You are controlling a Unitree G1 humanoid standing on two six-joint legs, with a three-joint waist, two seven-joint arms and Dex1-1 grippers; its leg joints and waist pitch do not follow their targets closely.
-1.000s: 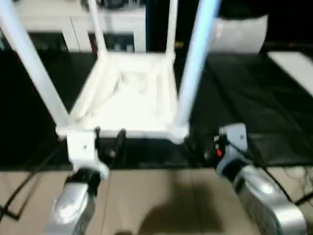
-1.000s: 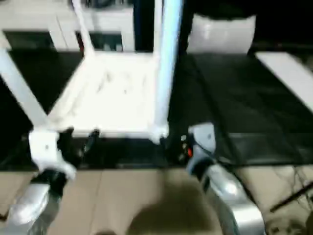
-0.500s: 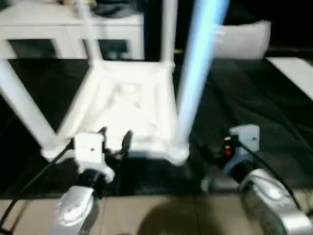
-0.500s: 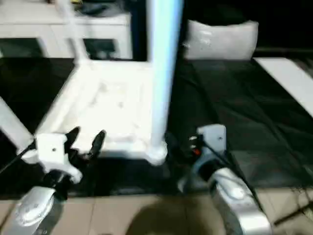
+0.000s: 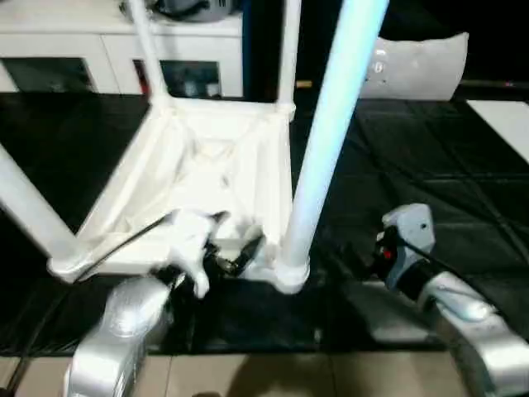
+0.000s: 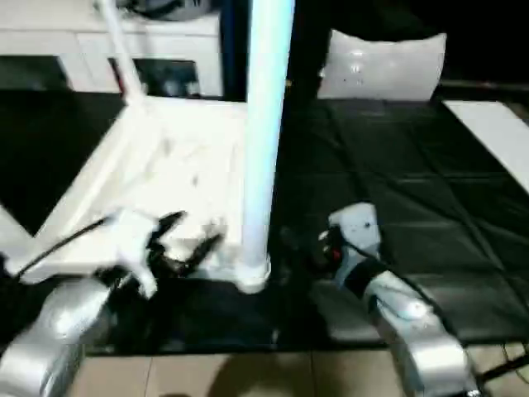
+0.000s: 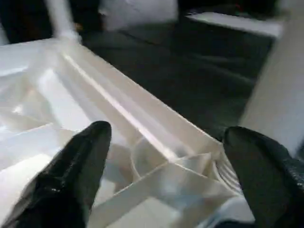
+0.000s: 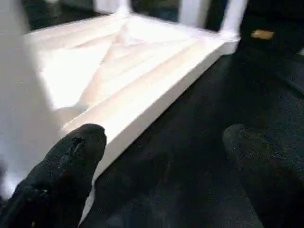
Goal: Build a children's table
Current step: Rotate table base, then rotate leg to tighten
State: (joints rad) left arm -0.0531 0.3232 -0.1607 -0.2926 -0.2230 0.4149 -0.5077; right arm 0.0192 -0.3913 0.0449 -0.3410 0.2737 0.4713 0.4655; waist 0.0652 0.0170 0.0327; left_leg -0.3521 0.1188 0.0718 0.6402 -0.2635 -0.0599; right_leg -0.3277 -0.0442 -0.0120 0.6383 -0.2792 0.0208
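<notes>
Well, the white ribbed plastic tabletop (image 5: 216, 178) lies upside down on the black-covered table, white tube legs (image 5: 331, 132) standing in its corner sockets. I judge it light, stiff and slick, so I'd take it by the rim. My left gripper (image 7: 166, 171) hangs spread over the near corner socket; my right gripper (image 8: 164, 166) is spread too, beside the rim.

The white tabletop (image 5: 207, 186) lies ribbed underside up on black matting, four tube legs (image 5: 331, 132) standing in its corner sockets.
</notes>
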